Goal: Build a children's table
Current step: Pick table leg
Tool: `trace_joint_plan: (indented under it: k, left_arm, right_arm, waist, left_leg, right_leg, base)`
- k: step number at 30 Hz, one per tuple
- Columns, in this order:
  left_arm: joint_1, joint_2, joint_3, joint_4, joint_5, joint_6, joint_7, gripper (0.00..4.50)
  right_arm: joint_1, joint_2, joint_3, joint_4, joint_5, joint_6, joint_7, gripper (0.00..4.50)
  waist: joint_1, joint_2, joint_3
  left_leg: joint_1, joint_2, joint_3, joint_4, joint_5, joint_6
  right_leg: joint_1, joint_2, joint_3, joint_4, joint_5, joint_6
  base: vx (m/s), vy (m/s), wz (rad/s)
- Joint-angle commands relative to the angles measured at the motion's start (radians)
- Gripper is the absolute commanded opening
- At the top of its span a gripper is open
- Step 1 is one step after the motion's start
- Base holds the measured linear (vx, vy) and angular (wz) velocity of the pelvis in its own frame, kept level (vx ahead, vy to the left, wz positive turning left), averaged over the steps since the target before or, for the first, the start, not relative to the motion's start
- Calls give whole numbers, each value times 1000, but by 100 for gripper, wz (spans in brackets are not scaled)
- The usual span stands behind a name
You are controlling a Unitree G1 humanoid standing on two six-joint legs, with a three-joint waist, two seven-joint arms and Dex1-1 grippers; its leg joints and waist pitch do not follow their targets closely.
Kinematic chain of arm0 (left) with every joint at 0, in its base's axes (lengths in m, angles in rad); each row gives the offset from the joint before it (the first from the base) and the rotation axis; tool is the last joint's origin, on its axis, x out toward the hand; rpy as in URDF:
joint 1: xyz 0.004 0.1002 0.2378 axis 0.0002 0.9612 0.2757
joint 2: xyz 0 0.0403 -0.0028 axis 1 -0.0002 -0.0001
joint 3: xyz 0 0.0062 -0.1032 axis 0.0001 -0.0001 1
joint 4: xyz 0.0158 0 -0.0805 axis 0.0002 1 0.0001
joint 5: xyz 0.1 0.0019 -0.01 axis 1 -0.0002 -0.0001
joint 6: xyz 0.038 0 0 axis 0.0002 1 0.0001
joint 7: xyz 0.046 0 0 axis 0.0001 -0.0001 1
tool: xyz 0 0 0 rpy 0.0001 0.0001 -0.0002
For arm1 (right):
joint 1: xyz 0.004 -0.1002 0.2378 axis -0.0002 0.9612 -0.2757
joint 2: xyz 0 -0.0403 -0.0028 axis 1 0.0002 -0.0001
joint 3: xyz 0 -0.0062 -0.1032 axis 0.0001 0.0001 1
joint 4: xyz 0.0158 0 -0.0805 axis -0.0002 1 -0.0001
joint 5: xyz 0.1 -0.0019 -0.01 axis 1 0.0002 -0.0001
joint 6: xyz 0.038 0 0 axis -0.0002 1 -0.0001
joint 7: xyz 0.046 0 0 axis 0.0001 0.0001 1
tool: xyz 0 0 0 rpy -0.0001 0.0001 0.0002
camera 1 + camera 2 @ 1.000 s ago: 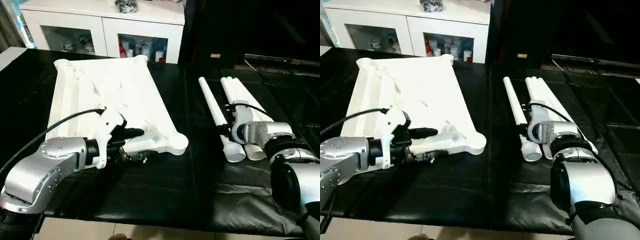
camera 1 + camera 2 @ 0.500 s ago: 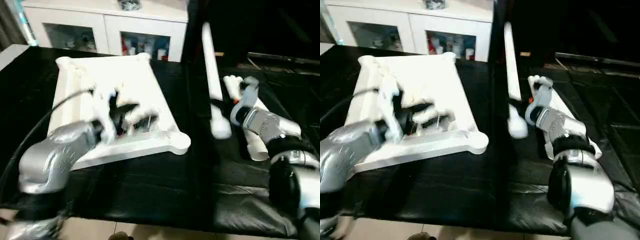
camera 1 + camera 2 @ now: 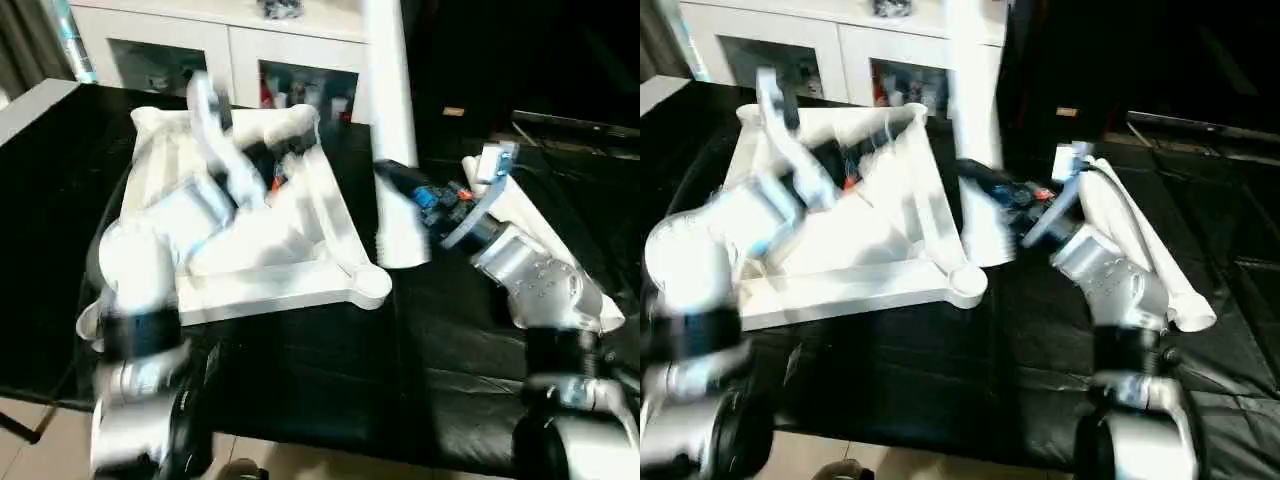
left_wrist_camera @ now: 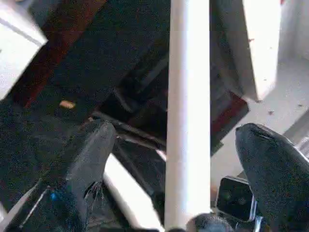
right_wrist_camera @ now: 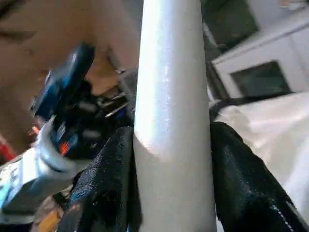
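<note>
The children's table top (image 3: 300,240) lies upside down on the black cloth, ribs up. One white leg (image 3: 388,120) stands nearly upright beside its right edge, wide end down, and my right gripper (image 3: 395,182) is shut on it. In the right wrist view the leg (image 5: 174,106) sits squeezed between both black fingers (image 5: 108,183). My left gripper (image 3: 262,160) is raised over the far part of the top, open, holding nothing. Its wrist view shows the leg (image 4: 188,121) beyond its spread fingers (image 4: 89,164). More legs (image 3: 1140,240) lie at the right.
A white glass-door cabinet (image 3: 240,60) stands behind the table. The black cloth (image 3: 300,360) covers the work surface up to its near edge. My right forearm (image 3: 535,280) reaches in over the lying legs.
The right gripper lifted one leg off the cloth and swung it upright toward the top. The left arm rose from the top's near edge to above it. The camera shifted too.
</note>
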Motion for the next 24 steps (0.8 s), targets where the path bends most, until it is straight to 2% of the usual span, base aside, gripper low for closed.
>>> trace_joint_plan:
  k: [1, 3, 9, 13, 16, 17, 18, 19, 21, 23, 24]
  left_arm:
    - [-15, -7, -23, 22, 2, 1, 6, 450]
    - [-22, -12, -32, 28, 7, -3, 4, 450]
    - [-61, -45, -36, 55, -26, 8, 9, 450]
    - [-74, -75, -19, 54, -86, 20, -6, 450]
    - [-75, -83, -10, 53, -102, 25, -8, 450]
    - [-75, -87, -4, 51, -113, 30, -8, 450]
    - [-70, -95, 9, 44, -139, 38, -8, 420]
    - [-69, -96, 10, 41, -144, 41, -9, 420]
    - [-64, -93, 3, 33, -144, 45, -13, 410]
    - [-56, -81, -30, 29, -93, 26, 3, 401]
    - [-56, -71, -56, 37, -41, -3, 30, 375]
  right_arm:
    - [13, -3, -8, -42, 33, 16, 1, 185]
    - [19, -2, -5, -57, 42, 25, -1, 185]
    - [58, 1, 22, -152, 76, 74, -32, 185]
    - [58, -3, 62, -165, 33, 62, -59, 185]
    - [50, -1, 72, -163, 12, 49, -79, 185]
    - [45, 0, 73, -162, 9, 47, -87, 185]
    - [37, 3, 76, -164, 4, 41, -97, 185]
    - [36, 2, 80, -166, 2, 40, -100, 185]
    - [34, -1, 93, -175, -6, 35, -101, 185]
    - [33, -10, 130, -197, -51, 4, -118, 185]
    - [29, -14, 164, -209, -102, -30, -150, 185]
  waist:
    - [4, -5, -74]
    - [6, -4, -73]
    - [13, -3, -76]
    - [15, -6, -74]
    - [14, -9, -73]
    - [14, -7, -73]
    - [13, -8, -73]
    - [13, -7, -73]
    - [13, -6, -73]
    - [14, -5, -73]
    - [14, -5, -73]
  left_leg:
    - [20, 66, -25, -62, -23, 35]
    - [19, 64, -25, -63, -25, 28]
    - [19, 66, -27, -62, -13, 22]
    - [17, 65, -26, -62, -14, 11]
    - [15, 62, -25, -63, -27, 8]
    - [15, 63, -26, -64, -25, 4]
    - [16, 63, -26, -63, -26, 3]
    - [16, 64, -27, -64, -26, 3]
    - [17, 65, -27, -63, -20, 6]
    - [18, 67, -28, -65, -18, 2]
    - [20, 68, -29, -66, -16, -2]
  right_leg:
    - [52, -129, 65, -81, -37, -146]
    - [52, -128, 66, -85, -57, -125]
    - [54, -130, 66, -84, -31, -115]
    - [53, -130, 66, -82, -38, -127]
    - [55, -131, 67, -88, -69, -107]
    - [54, -130, 66, -86, -76, -102]
    - [54, -130, 66, -87, -76, -102]
    - [54, -130, 66, -86, -73, -104]
    - [52, -129, 66, -85, -55, -102]
    - [50, -128, 66, -84, -48, -91]
    - [50, -127, 67, -83, -43, -82]
  base:
    - [0, 0, 0]
    - [0, 0, 0]
    - [0, 0, 0]
    - [0, 0, 0]
    - [0, 0, 0]
    - [0, 0, 0]
    - [0, 0, 0]
    - [0, 0, 0]
    - [0, 0, 0]
    - [0, 0, 0]
    - [0, 0, 0]
